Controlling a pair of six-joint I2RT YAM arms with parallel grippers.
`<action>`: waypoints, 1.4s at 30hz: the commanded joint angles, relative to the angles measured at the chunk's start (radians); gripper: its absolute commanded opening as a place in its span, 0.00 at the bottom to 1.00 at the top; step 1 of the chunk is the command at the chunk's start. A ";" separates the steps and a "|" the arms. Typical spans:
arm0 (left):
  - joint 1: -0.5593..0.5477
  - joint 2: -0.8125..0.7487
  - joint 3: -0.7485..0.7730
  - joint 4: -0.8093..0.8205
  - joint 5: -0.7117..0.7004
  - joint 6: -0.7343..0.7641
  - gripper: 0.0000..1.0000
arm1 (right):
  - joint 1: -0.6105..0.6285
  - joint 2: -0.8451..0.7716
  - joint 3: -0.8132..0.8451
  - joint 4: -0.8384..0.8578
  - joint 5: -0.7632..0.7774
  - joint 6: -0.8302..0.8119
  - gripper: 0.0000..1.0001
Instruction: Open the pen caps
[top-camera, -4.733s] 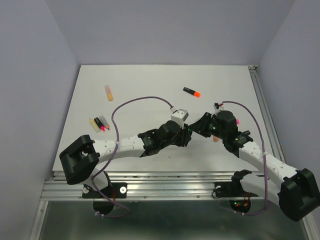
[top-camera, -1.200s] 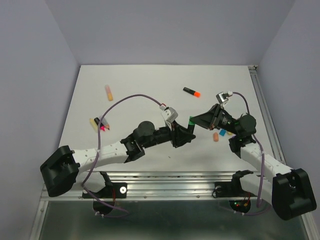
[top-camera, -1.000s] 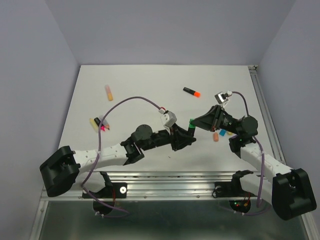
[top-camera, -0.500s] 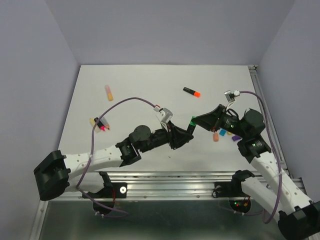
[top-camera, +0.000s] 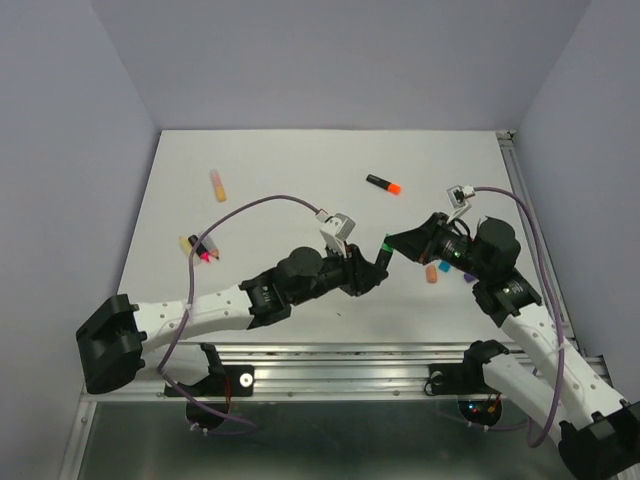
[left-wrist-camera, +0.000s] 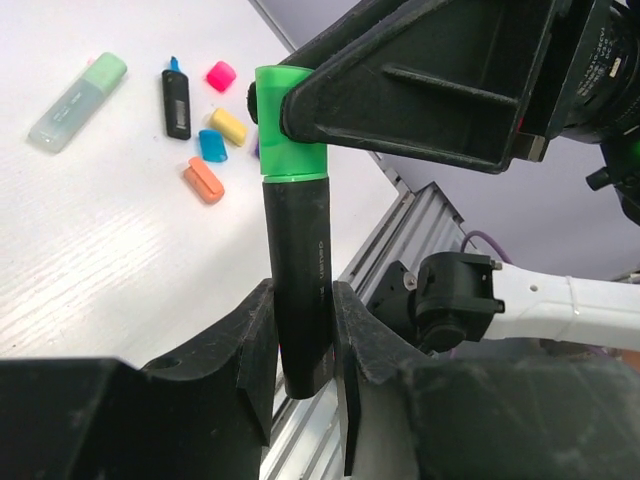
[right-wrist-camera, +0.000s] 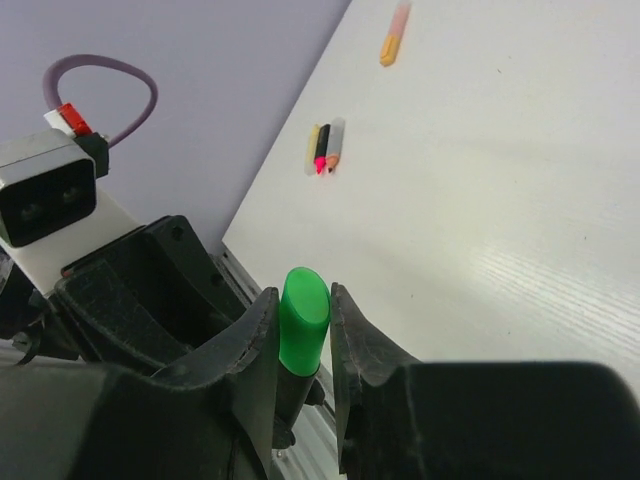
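A highlighter with a black barrel and a green cap is held in the air between both grippers. My left gripper is shut on the barrel's lower end. My right gripper is shut on the green cap, which still sits on the barrel. In the top view the cap shows between the left gripper and the right gripper, above the table's near middle.
An orange-capped black highlighter lies at the back. A pastel orange one lies far left, with three pens below it. By the right arm lie loose orange, blue, yellow and pink caps, a pastel green highlighter and an uncapped black barrel.
Both grippers have kept hold of the green-capped highlighter and lifted it. The right arm has turned as it rose and the left arm has shifted. The cap stays on the barrel.
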 joint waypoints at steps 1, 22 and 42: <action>-0.105 -0.043 -0.028 0.082 0.117 0.015 0.00 | -0.047 0.063 0.050 -0.009 0.432 -0.044 0.01; -0.165 -0.166 -0.384 0.337 0.022 0.014 0.00 | -0.112 0.370 0.283 0.420 -0.233 0.300 0.01; -0.160 -0.247 -0.207 0.125 -0.166 0.104 0.99 | -0.124 0.180 0.129 0.228 -0.224 0.145 0.01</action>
